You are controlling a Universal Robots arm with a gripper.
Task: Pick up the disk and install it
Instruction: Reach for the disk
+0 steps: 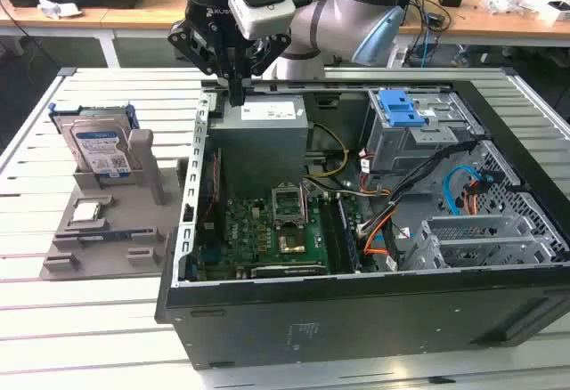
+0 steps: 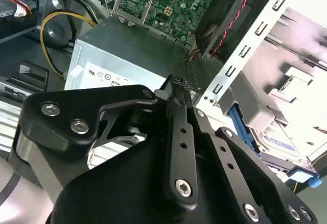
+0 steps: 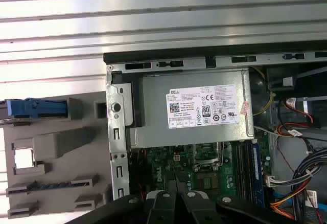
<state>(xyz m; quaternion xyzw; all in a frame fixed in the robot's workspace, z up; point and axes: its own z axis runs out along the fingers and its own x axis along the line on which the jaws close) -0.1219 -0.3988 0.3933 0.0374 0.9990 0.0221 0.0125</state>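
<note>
One black two-fingered gripper (image 1: pixel 236 96) is seen in the exterior view above the far corner of an open black computer case (image 1: pixel 356 328), over the edge of a grey metal power supply box (image 1: pixel 263 112). Its fingers are drawn together into one narrow point, and nothing is held between them. Whether the tips touch the box cannot be made out.

In the second wrist view the gripper (image 2: pixel 176 83) is shown with its knurled tip over the power supply box (image 2: pixel 127 50), and much of the scene is hidden behind the black linkage. In the first wrist view the gripper (image 3: pixel 176 199) is cut off by the frame's edge.

The flat silver disk with a white-and-blue label and a blue plastic carrier (image 1: pixel 101 151) is stood upright in a slot of a grey plastic holder (image 1: pixel 147 172). It sits outside the case on the exterior view's left, well apart from the gripper. Its lower part is hidden by the holder's front wall. In the first wrist view the disk (image 3: pixel 36 107) is seen edge-on as a blue strip, so its label cannot be made out. In the second wrist view part of the disk (image 2: pixel 278 138) is glimpsed past the case's slotted wall, the rest being covered by the linkage.

A small square silver chip (image 1: pixel 89 213) lies on the holder's base.
</note>
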